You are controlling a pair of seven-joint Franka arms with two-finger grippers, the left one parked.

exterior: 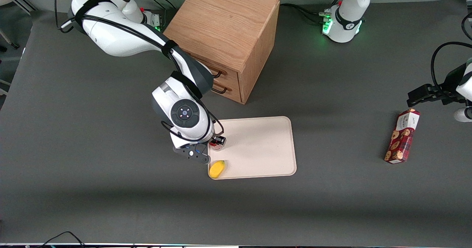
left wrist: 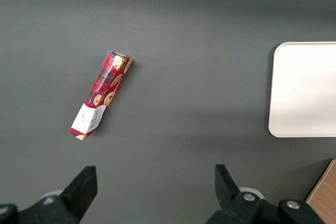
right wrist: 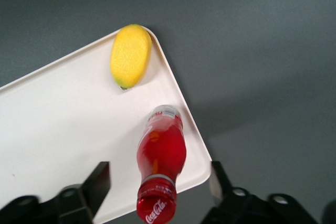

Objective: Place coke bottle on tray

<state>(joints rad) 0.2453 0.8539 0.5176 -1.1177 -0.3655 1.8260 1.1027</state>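
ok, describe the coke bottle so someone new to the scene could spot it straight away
Find the pale cream tray in front of the wooden drawer cabinet. At the tray edge toward the working arm, under the open hand, stands the coke bottle. It is slim and red with a red cap and white script, unlike the yellow fruit beside it, nearer the front camera.

Front view overhead, wrist views downward, all sharing the tray (exterior: 258,144)

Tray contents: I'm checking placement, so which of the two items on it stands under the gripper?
The coke bottle, red and upright on the tray near its rim, under the open gripper. The yellow fruit lies nearer the front camera, in the corner.
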